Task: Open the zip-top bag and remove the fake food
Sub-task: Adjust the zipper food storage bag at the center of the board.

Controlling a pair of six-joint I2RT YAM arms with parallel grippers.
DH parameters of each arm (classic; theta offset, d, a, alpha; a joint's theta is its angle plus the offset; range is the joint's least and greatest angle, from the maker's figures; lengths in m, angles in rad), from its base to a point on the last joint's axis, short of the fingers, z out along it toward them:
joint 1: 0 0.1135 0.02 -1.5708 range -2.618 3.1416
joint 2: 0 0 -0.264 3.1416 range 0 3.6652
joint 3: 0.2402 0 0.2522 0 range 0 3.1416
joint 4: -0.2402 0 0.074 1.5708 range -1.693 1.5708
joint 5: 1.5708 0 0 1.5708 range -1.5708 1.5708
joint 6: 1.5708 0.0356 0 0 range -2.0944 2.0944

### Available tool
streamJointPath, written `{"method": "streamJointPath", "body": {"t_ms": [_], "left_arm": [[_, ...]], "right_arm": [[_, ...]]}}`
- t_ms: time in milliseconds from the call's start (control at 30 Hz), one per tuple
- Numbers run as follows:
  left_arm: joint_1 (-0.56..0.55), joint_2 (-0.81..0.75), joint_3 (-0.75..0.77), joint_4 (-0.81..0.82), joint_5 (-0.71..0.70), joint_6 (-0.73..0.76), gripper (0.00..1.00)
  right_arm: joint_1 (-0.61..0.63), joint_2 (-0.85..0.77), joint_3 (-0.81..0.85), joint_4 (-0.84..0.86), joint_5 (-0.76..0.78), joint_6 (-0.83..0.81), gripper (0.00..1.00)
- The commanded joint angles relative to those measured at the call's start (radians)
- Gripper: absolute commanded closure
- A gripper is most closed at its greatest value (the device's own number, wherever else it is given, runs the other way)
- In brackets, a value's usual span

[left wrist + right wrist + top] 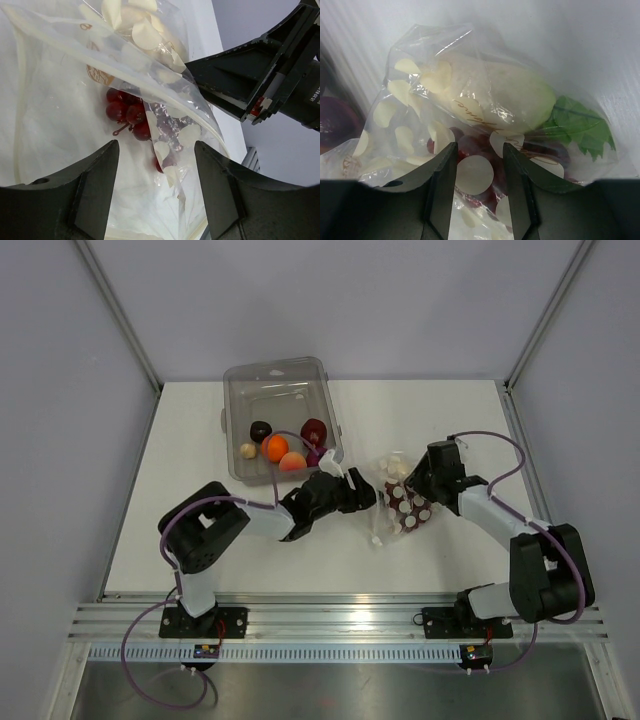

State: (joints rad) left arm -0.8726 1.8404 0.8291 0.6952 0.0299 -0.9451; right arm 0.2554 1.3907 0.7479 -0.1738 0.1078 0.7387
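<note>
The zip-top bag [398, 502] lies right of centre on the table, clear with white dots. Inside it are red grapes [127, 112] and a white vegetable [512, 95] with green leaves [580, 125]. My left gripper [366, 496] is open at the bag's left end; in the left wrist view its jaws [157, 200] stand wide apart around the bag's loose plastic. My right gripper [424, 482] is at the bag's right side; in the right wrist view its fingers [440, 185] are parted over the grapes.
A rigid clear bin [240, 390] stands at the back centre, holding an orange piece [275, 447], a peach one [292, 462], a dark red one [314, 430], a brown one [260, 430] and a beige one [248, 450]. The table's edges are framed by metal rails.
</note>
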Motion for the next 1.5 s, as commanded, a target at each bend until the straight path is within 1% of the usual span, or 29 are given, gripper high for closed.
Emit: {"method": "streamJointPath", "body": {"t_ms": [0,133,233,300,467,600,733,833,933,1000,1033,1067,1100,1200,1400,1467], "left_arm": [[-0.006,-0.035,-0.039,0.104,0.019,-0.023,0.35],[-0.005,-0.107,-0.126,0.128,-0.025,-0.04,0.34],[-0.006,-0.161,-0.185,0.158,-0.067,-0.052,0.3],[-0.006,-0.178,-0.2,0.17,-0.07,-0.052,0.29],[-0.003,-0.193,-0.191,0.132,-0.068,-0.046,0.28],[-0.002,-0.217,-0.226,0.142,-0.071,-0.087,0.28],[0.0,-0.294,-0.288,0.145,-0.111,-0.101,0.26],[0.0,-0.357,-0.298,0.106,-0.149,-0.089,0.23],[-0.002,-0.412,-0.318,0.092,-0.179,-0.072,0.22],[-0.002,-0.426,-0.308,0.092,-0.186,-0.043,0.14],[-0.002,-0.425,-0.295,0.069,-0.189,-0.034,0.1],[-0.002,-0.422,-0.276,0.044,-0.191,-0.021,0.09],[-0.003,-0.414,-0.253,0.023,-0.188,0.0,0.1],[-0.003,-0.365,-0.226,0.009,-0.188,0.002,0.1],[-0.005,-0.25,-0.122,-0.006,-0.177,0.0,0.13],[-0.008,-0.209,-0.084,-0.006,-0.163,-0.003,0.17]], "right_arm": [[0.002,-0.085,0.007,-0.013,0.02,-0.053,0.5],[0.001,-0.165,-0.019,-0.01,0.043,-0.061,0.48],[0.001,-0.179,-0.024,-0.018,0.049,-0.065,0.47],[0.002,-0.182,-0.022,-0.021,0.038,-0.073,0.47],[0.002,-0.216,-0.033,-0.021,0.0,-0.114,0.47],[0.002,-0.268,-0.073,0.016,-0.036,-0.139,0.46],[0.004,-0.253,-0.061,0.0,-0.046,-0.153,0.46],[0.01,-0.228,-0.047,-0.003,-0.062,-0.163,0.44],[0.024,-0.217,-0.036,-0.006,-0.057,-0.17,0.4],[0.027,-0.214,-0.035,-0.004,-0.053,-0.176,0.36],[0.03,-0.213,-0.033,-0.004,-0.053,-0.176,0.35],[0.033,-0.211,-0.032,-0.004,-0.05,-0.176,0.36],[0.033,-0.211,-0.032,-0.003,-0.049,-0.176,0.36],[0.035,-0.208,-0.03,0.0,-0.048,-0.176,0.36],[0.035,-0.206,-0.028,-0.003,-0.036,-0.171,0.37],[0.035,-0.214,-0.031,-0.004,-0.028,-0.168,0.37]]}}
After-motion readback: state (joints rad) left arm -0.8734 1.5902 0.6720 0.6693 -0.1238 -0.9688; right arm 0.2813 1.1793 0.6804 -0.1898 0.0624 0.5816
